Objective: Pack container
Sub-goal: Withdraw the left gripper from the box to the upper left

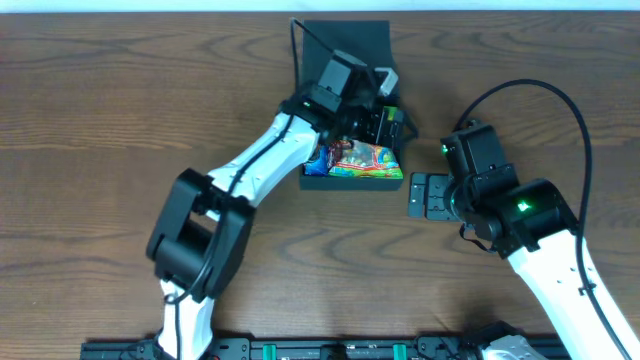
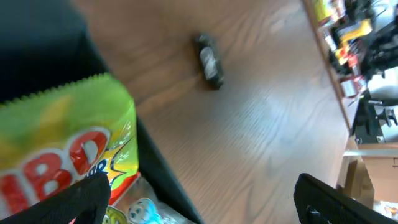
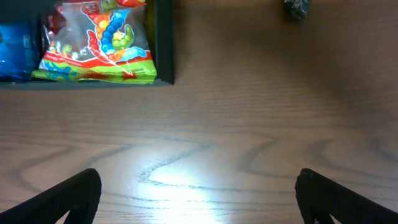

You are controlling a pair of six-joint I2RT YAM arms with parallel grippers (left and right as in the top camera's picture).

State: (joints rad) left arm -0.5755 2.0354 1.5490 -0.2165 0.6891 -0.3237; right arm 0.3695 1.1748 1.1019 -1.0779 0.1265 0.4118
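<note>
Overhead, the left hand (image 1: 386, 122) hovers over the container (image 1: 352, 183)

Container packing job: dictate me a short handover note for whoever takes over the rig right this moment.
Left gripper: open, empty, hovering over the container.
Right gripper: open, empty, above the table to the container's right.
Container: lid stands open; a colourful candy packet and a blue packet lie inside.
Done: at least two packets are in.
Left: probably shutting the lid. A small dark item lies on the table outside the container; I cannot tell what it is.
</note>
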